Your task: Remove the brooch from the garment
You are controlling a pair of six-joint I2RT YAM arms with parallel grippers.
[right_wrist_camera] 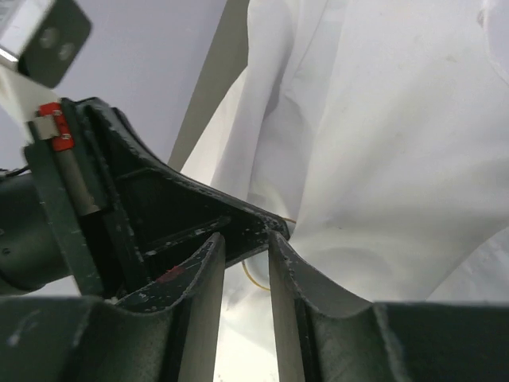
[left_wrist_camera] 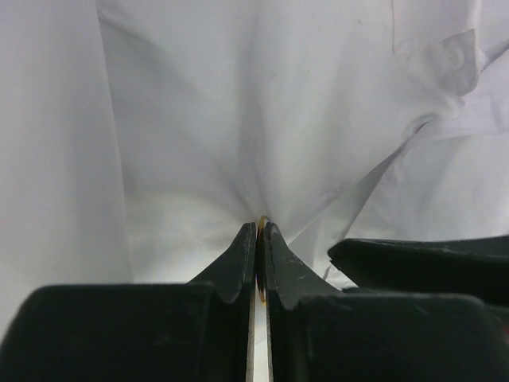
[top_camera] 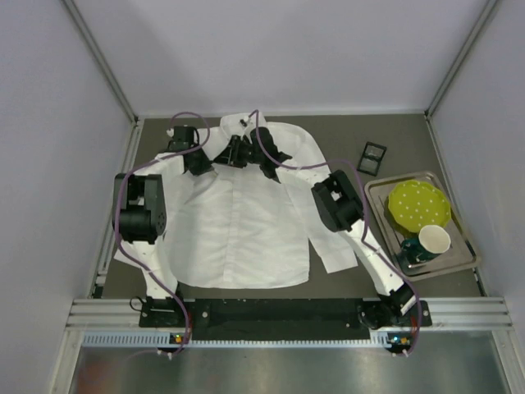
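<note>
Grey walls (top_camera: 49,123) box the dark table (top_camera: 336,139) beyond both claws. The soft, limp shirt (top_camera: 238,234) puckers into the left claw (left_wrist_camera: 259,239), clenched on the brooch (left_wrist_camera: 261,224) at its tips: tiny, hard, light, probably slippery, best pinched by the rim. The right claw (right_wrist_camera: 246,243) sits alongside, parted, empty.

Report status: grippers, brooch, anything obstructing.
Left gripper shut on brooch, shirt puckering at it. Right gripper open, close alongside. Pin not yet free. Nothing blocking.

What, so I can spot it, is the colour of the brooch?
Orange-gold; the brooch shows best, edge-on, in the left wrist view.
</note>
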